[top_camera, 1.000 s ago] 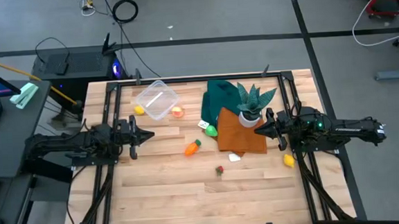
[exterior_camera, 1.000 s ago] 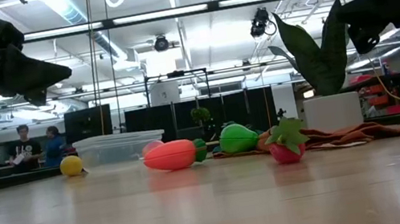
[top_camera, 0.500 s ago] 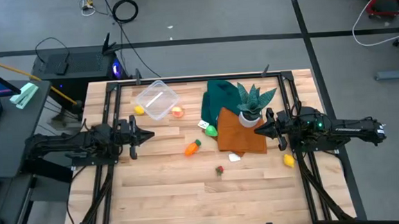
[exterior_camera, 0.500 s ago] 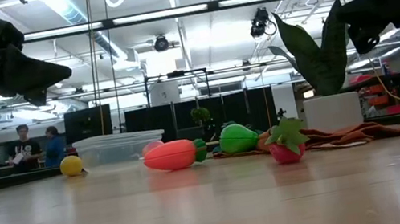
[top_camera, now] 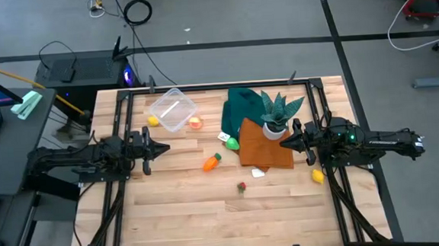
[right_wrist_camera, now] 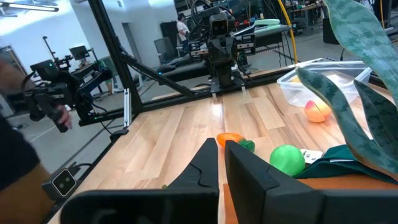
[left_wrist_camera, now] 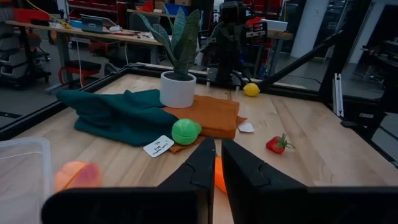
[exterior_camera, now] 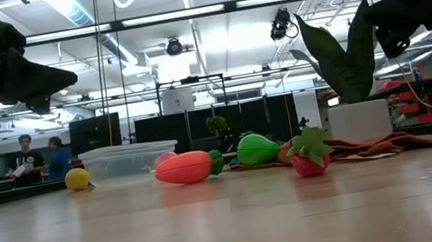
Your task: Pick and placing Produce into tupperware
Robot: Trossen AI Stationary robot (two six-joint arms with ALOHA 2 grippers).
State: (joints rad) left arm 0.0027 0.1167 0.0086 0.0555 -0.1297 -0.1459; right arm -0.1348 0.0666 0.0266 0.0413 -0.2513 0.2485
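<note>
The clear tupperware sits on the table's far left part, open side up. A yellow piece and the peach lie against its sides. The green piece, carrot and red berry lie mid-table. A second yellow piece lies under the right arm. My left gripper hovers shut above the table's left part and points right. My right gripper hovers shut beside the potted plant and points left. In the left wrist view my left gripper touches nothing.
A spiky potted plant in a white pot stands on an orange cloth, which overlaps a dark green cloth. Two white cards lie near the cloths. The table's near half is bare wood. People stand in the room beyond.
</note>
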